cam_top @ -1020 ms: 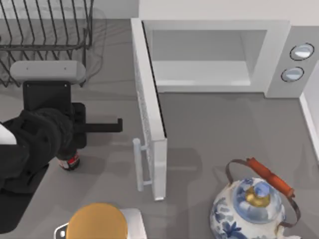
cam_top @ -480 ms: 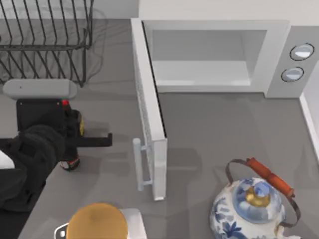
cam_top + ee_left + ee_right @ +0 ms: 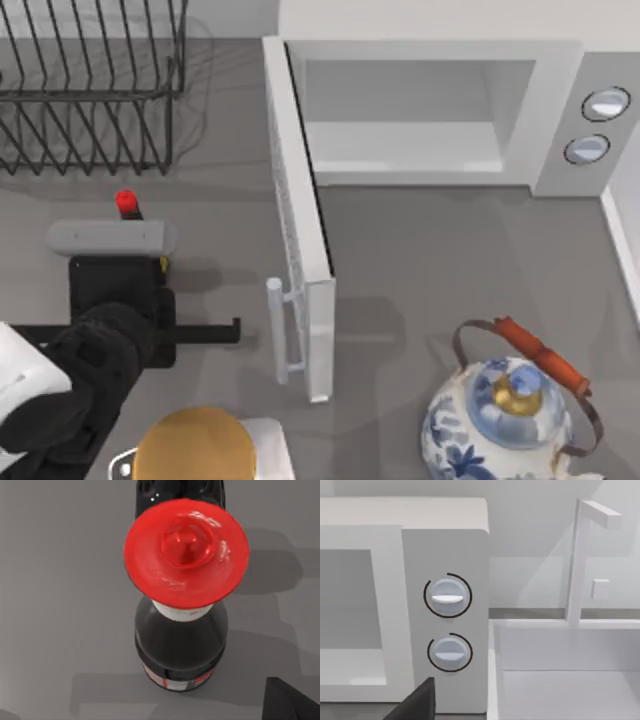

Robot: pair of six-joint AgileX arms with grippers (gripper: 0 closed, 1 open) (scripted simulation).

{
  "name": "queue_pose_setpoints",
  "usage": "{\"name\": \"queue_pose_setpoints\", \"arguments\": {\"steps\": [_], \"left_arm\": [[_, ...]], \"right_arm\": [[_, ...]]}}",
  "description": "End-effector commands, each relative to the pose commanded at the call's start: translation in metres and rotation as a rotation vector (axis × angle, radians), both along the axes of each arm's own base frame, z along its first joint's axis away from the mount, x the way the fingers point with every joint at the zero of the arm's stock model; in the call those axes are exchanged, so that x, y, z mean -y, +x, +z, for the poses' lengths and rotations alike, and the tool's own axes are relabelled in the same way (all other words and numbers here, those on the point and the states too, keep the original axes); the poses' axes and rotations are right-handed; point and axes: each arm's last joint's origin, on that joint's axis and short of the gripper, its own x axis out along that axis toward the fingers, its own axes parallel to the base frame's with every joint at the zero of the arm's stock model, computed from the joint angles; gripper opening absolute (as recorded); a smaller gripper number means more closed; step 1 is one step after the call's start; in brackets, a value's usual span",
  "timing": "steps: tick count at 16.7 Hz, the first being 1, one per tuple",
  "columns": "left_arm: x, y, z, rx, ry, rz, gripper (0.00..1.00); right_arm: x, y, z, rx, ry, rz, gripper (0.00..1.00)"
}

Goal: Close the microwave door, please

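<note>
Just right of the left gripper [image 3: 225, 331], whose fingers I cannot tell apart, the microwave door [image 3: 298, 250] stands wide open (handle [image 3: 277, 330] nearest), hinged to the microwave [image 3: 440, 110] beyond.

Light-grey microwave [image 3: 560, 80]; blue-white floral teapot [image 3: 505, 420]; red-capped bottle [image 3: 182, 605].

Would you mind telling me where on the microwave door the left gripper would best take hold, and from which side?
Probably the slim vertical bar handle at the free edge of the microwave door. It stands off the door's left face, farthest from the hinge, so it gives the most leverage. Approach from the table's left, where the left gripper already is.
</note>
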Motion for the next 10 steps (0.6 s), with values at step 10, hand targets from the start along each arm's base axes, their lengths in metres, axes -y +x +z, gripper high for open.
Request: {"name": "queue_pose_setpoints", "arguments": {"steps": [10], "left_arm": [[0.0053,0.0062,-0.0104,0.006,-0.023,-0.001,0.0]], "right_arm": [[0.0,0.0,0.0,0.0,0.0,0.0,1.0]]}}
